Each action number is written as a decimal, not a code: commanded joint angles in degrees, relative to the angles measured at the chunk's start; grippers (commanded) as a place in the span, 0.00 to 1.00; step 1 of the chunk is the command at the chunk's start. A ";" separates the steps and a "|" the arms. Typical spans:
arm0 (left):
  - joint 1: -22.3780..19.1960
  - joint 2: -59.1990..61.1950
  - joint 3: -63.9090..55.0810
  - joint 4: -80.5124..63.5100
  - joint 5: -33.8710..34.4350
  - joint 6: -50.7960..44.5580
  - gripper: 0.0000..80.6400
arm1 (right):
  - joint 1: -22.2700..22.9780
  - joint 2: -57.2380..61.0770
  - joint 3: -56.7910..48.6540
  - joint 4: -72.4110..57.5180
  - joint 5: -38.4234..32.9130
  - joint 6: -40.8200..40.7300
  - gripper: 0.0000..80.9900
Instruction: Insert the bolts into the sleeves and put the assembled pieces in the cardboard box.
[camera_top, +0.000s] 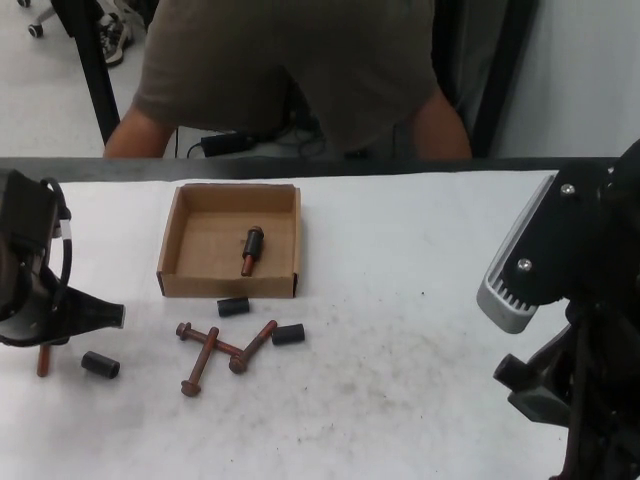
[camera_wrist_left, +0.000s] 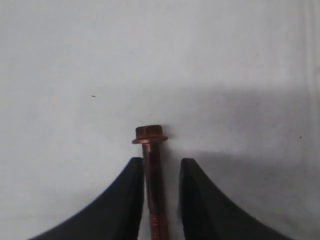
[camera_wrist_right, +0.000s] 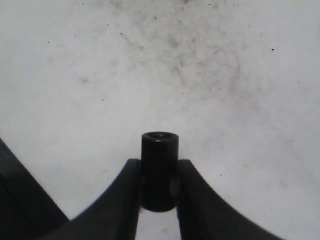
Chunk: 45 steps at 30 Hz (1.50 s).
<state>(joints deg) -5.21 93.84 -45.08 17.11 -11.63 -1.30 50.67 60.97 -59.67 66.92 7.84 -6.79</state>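
My left gripper (camera_wrist_left: 157, 161) is open around a rusty brown bolt (camera_wrist_left: 151, 170), whose hex head sticks out past the fingertips on the white bench. That bolt (camera_top: 42, 360) lies under the left arm at the bench's left side. My right gripper (camera_wrist_right: 159, 162) is shut on a black sleeve (camera_wrist_right: 159, 150) with its open bore facing outward, held above the scuffed bench. The right arm (camera_top: 570, 390) stands at the near right. The cardboard box (camera_top: 180, 275) sits left of centre toward the back, with one assembled bolt and sleeve (camera_top: 251, 249) inside.
Three loose bolts (camera_top: 215, 350) lie crossed in front of the box. Loose black sleeves lie by the box front (camera_top: 233, 307), beside the bolts (camera_top: 288, 335) and near the left arm (camera_top: 100, 365). A person stands behind the bench's far edge.
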 joint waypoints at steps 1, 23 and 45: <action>0.13 0.41 -0.59 0.31 -1.23 -0.46 0.31 | -0.38 -0.52 -0.19 -0.37 0.46 0.10 0.00; 0.13 6.12 -0.90 -1.99 -0.85 -4.71 0.20 | -1.11 -0.52 -0.19 -0.37 0.46 -0.43 0.00; 0.00 -4.19 -4.60 15.20 16.50 -4.89 0.01 | -1.75 -0.52 -0.19 -0.27 0.46 -1.35 0.00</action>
<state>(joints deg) -5.08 94.17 -49.44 32.79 0.00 -5.82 49.16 60.97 -59.67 66.92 7.89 -7.53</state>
